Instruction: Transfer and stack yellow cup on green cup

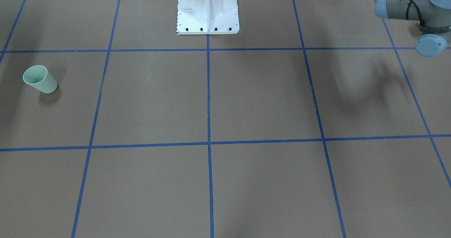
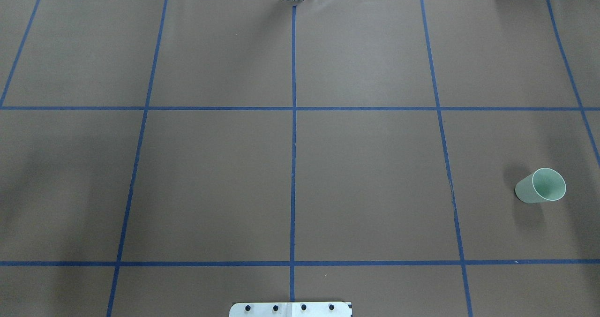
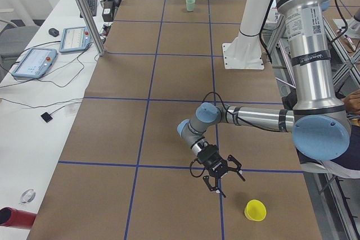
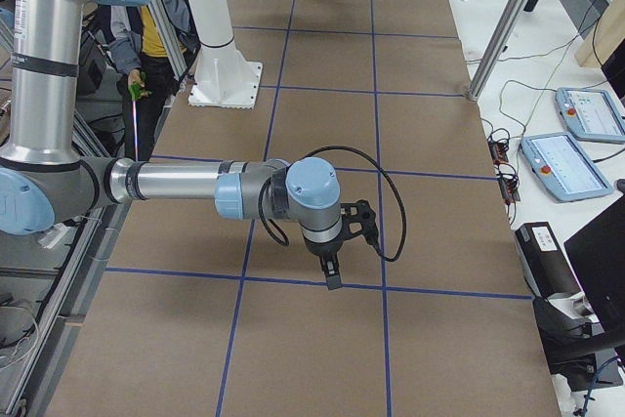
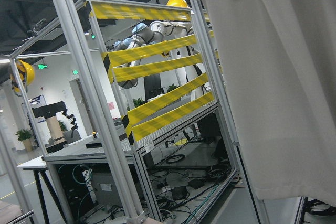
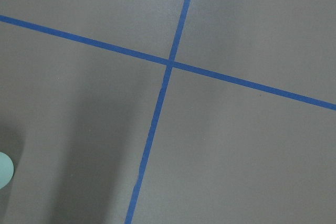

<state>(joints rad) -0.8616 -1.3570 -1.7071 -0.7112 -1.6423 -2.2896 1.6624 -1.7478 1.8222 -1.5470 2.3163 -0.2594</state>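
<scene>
Two cups, well apart. The yellow cup sits on the surface at the robot's left end, near the left tool but not touching it. The green cup stands mouth-up at the right end. The right tool hangs over a tape crossing. Both tools show only in side views, but they're both wide open. The cup looks like light, thin, smooth plastic with a taper, so it will probably slip or flex. Suggest pinching one wall at the rim, low force.
</scene>
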